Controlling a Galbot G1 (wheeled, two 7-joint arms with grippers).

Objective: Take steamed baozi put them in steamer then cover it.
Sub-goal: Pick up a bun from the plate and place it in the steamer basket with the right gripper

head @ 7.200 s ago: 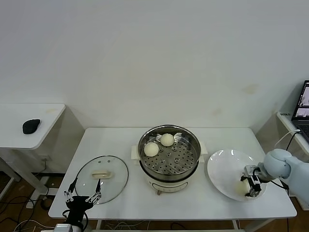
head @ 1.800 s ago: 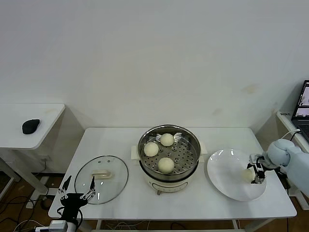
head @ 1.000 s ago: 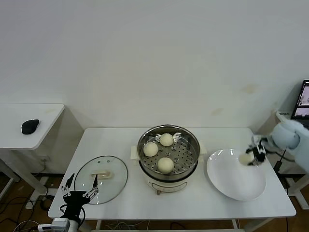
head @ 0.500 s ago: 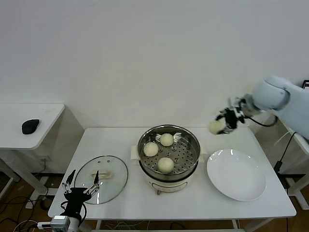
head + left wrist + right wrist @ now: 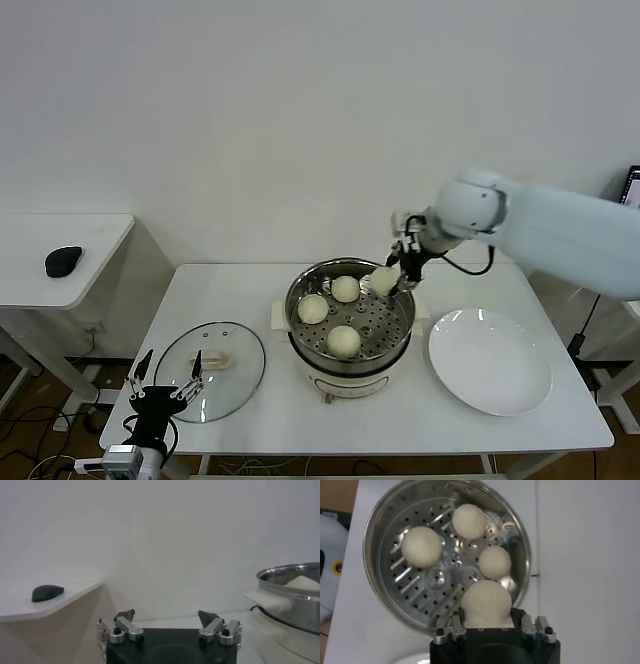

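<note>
A fourth bun [image 5: 383, 280] hangs in the right claw [image 5: 390, 279] just above the far right part of the steamer [image 5: 349, 322], and the right wrist view shows the claw's fingers closed against both sides of the bun [image 5: 486, 602], with the perforated tray below it. Three more buns sit on that tray: one toward the back [image 5: 346, 289], one on the left [image 5: 313, 309] and one at the front [image 5: 344, 341], each apart from the others. The steamer itself stands in the middle of the white desk [image 5: 250, 400], a shiny round pot on a pale base with side handles. The right arm reaches in from the right side, above the desk, to hold its bun over the pot. To the right of the steamer lies a white plate [image 5: 490, 362] with nothing on it. To the left of the steamer the glass lid [image 5: 211, 371] lies flat on the desk, its cream handle facing up. The left claw [image 5: 163, 391] hovers at the near left edge of the desk, just in front of the lid, its fingers spread wide and gripping nothing. Farther left, on a separate side table [image 5: 60, 255], rests a dark computer mouse [image 5: 63, 261].
</note>
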